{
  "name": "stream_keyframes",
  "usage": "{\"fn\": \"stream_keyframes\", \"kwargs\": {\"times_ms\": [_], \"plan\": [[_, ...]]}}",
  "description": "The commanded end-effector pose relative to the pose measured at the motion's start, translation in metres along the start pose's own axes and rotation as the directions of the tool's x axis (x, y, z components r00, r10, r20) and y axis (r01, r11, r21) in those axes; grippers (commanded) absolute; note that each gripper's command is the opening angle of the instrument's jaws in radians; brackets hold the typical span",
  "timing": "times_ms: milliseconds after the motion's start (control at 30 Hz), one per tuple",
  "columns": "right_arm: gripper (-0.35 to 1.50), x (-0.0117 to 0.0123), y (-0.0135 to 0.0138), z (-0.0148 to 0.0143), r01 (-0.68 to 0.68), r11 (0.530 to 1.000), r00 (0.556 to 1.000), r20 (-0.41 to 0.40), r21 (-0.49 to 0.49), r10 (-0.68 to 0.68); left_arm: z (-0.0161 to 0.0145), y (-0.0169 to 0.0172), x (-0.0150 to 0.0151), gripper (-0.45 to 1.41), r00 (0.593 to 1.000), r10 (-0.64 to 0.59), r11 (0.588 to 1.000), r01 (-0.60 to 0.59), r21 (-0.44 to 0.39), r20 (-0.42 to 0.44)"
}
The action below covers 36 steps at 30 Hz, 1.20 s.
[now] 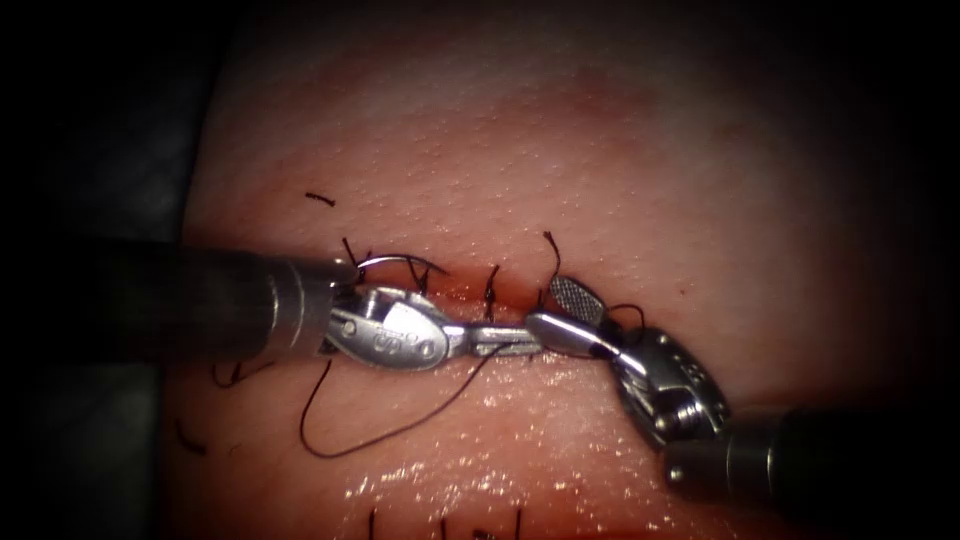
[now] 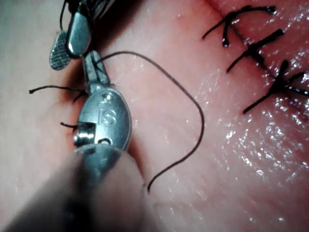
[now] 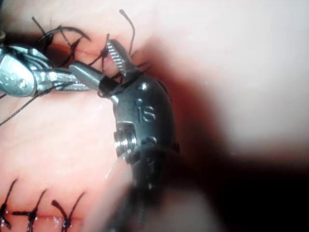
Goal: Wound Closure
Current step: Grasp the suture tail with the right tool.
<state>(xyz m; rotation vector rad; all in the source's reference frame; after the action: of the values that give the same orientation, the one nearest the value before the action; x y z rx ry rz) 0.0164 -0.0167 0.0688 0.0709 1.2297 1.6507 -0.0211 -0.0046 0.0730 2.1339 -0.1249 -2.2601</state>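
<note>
The cut (image 1: pixel 465 293) runs across the tissue (image 1: pixel 560 150), with tied stitches (image 1: pixel 491 288) on it. My left tool (image 1: pixel 515 342) comes in from the left over the cut, shut on the dark thread (image 1: pixel 400 430). The thread leaves the jaws (image 2: pixel 92 63), loops over the tissue (image 2: pixel 195 108) and runs back under the left tool. My right tool (image 1: pixel 545 305) comes from the lower right with its jaws open, standing right at the left tool's tip (image 3: pixel 91 55); a loop of the thread is around its jaws. A thin bright arc (image 1: pixel 385 262), seemingly the needle, rises at the cut behind the left tool's wrist, held by neither tool.
Cut thread ends (image 1: pixel 320 199) lie on the tissue at the left. A second row of stitches (image 2: pixel 256 53) crosses the tissue on the near side (image 3: pixel 34 212). Red fluid (image 1: pixel 450 290) lines the cut.
</note>
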Motion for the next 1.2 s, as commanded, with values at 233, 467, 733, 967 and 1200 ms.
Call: {"fn": "stream_keyframes", "kwargs": {"times_ms": [233, 467, 733, 967, 1200], "plan": [[0.58, 0.0006, 0.002, 0.0025, 0.005, 0.999, 1.0, -0.007, -0.046, -0.005, 0.0008, -0.0001, -0.0015, -0.45, 1.0, 0.003, 1.0, -0.003, -0.006, 0.001], [0.61, 0.0008, 0.0034, 0.0034, 0.025, 0.996, 1.0, 0.004, -0.084, -0.025, 0.0008, 0.0004, -0.0021, -0.45, 1.0, 0.011, 1.0, -0.011, -0.007, 0.004], [0.63, -0.0001, 0.0038, 0.0047, 0.056, 0.994, 0.998, 0.046, -0.095, -0.052, 0.0009, 0.0003, -0.0021, -0.45, 1.0, 0.01, 1.0, -0.01, -0.006, 0.004], [0.46, -0.0008, 0.0033, 0.0056, 0.066, 0.994, 0.996, 0.068, -0.081, -0.061, 0.0007, 0.0004, -0.0021, -0.45, 1.0, 0.01, 1.0, -0.01, -0.008, 0.003], [-0.35, 0.0, 0.0026, 0.0055, 0.056, 0.996, 0.996, 0.072, -0.07, -0.051, 0.0006, 0.0003, -0.0024, -0.45, 1.0, 0.017, 1.0, -0.017, -0.011, 0.004]]}}
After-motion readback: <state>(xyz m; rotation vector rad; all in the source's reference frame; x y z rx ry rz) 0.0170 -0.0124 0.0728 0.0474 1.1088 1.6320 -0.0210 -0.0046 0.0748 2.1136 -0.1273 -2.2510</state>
